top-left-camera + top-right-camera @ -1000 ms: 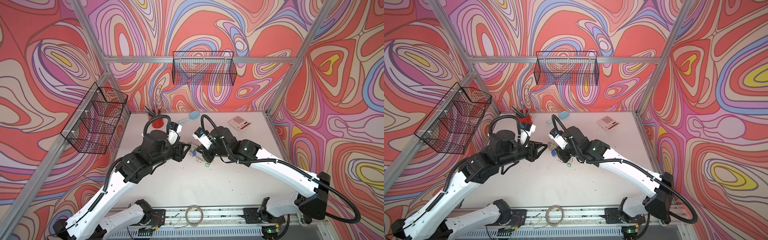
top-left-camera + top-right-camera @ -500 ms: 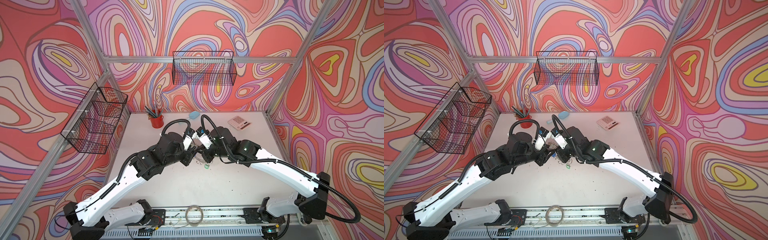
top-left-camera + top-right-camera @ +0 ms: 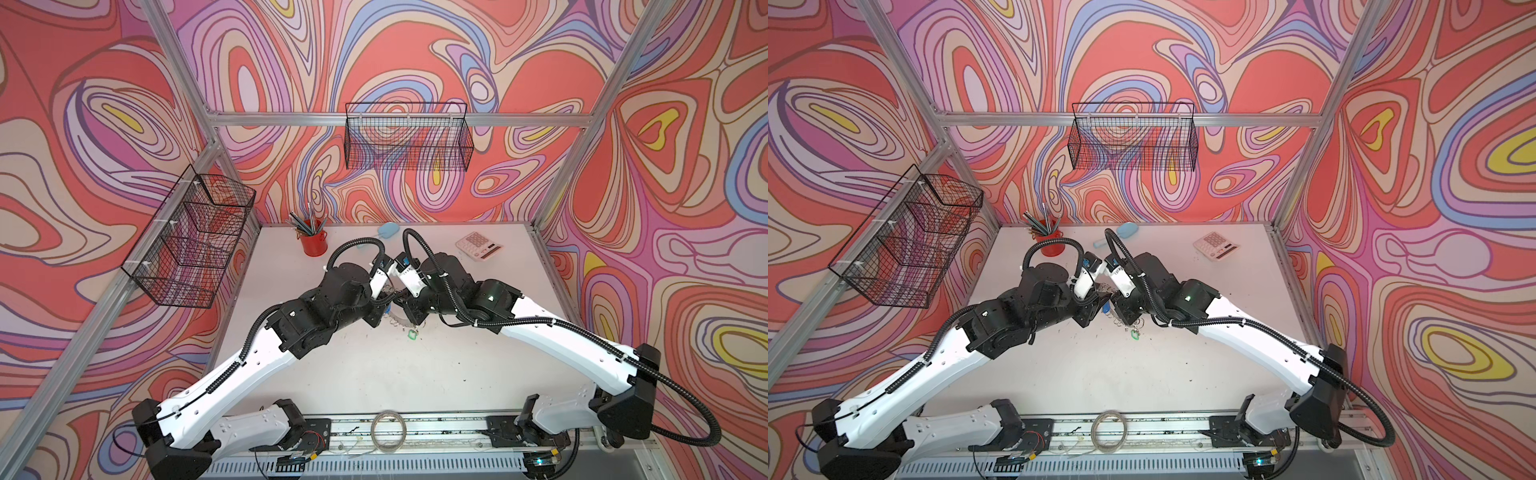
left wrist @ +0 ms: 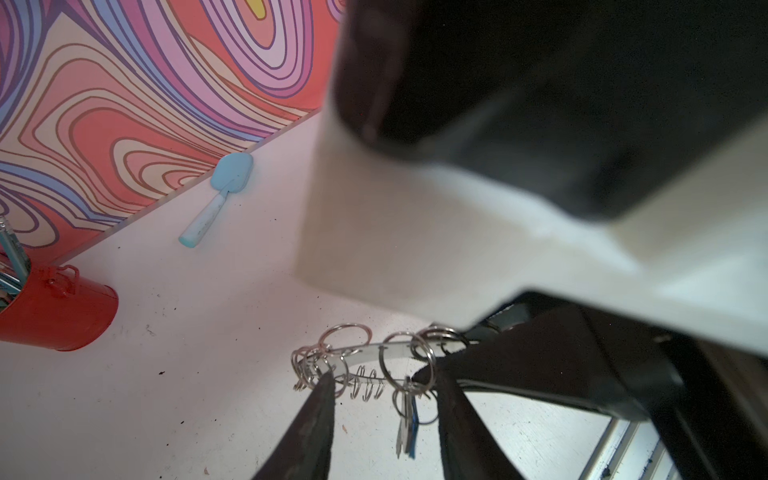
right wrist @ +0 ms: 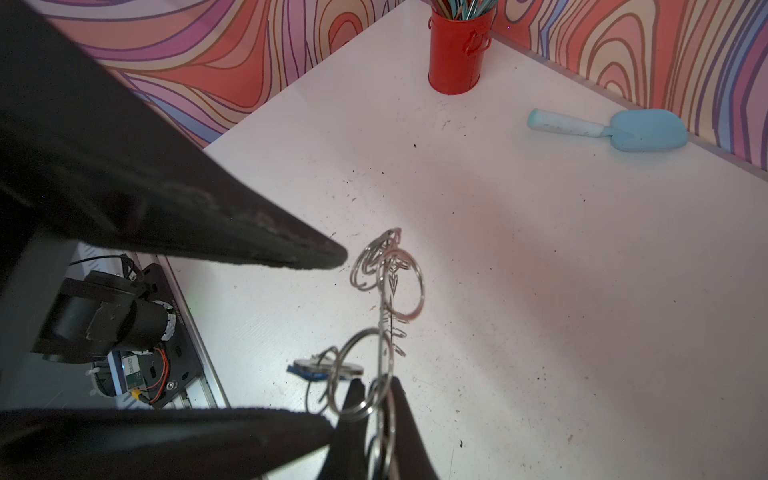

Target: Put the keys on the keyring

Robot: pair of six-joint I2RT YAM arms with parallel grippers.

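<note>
Because threading a key needs one steady hold and one free to work, my right pincer [image 5: 376,399] is clamped shut on the keyring [image 5: 386,299]. It carries the keyring on edge, clear of the surface [image 3: 374,374], so the fringe of small rings [image 4: 365,386] hangs free and within reach.

My left pincer [image 4: 374,378] faces it with jaws parted and grips nothing. One fingertip [image 4: 326,380] touches the rings at one end of the rim, and the other stands beside the right pincer's hold. Between them the blue-tagged key [image 4: 409,419] dangles from one of the small rings, so I judge it is already on. My left pincer is probably placed there to steady or spread a ring, not to carry anything.

The green-tagged key [image 3: 1134,333] shows in both top views just below my right pincer. Whether it hangs from the ring or lies on the surface I cannot tell.

A second ago my left arm sat further back toward its own side, its pincer already close to the keyring. It has since swung in to the middle, and the two wrists now nearly meet. My right arm and its hold have hardly shifted.
</note>
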